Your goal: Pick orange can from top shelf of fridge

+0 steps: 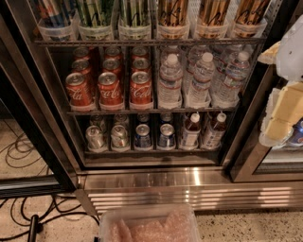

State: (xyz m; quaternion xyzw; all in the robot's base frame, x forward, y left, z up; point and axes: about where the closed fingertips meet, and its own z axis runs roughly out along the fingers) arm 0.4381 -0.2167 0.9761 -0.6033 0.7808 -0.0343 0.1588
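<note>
The fridge [189,186] stands open in front of me. Its top shelf [151,42] runs along the top of the view, fronted by clear ribbed lane trays. Three orange cans stand in the right-hand lanes, one [173,12] nearest the middle and two more [211,12] to its right; their tops are cut off by the frame. Tall green-striped cans [135,12] fill two lanes to the left, and the far-left lane holds a blue and red can. My gripper [280,118], white and cream, hangs at the right edge, below and to the right of the orange cans, level with the middle shelf and touching nothing.
Red cola cans [110,87] and water bottles [201,78] fill the middle rack, with small cans and bottles [142,137] on the bottom rack. The dark door frame [33,118] slants at left. Cables [28,208] lie on the floor. A clear plastic bin [149,224] sits below.
</note>
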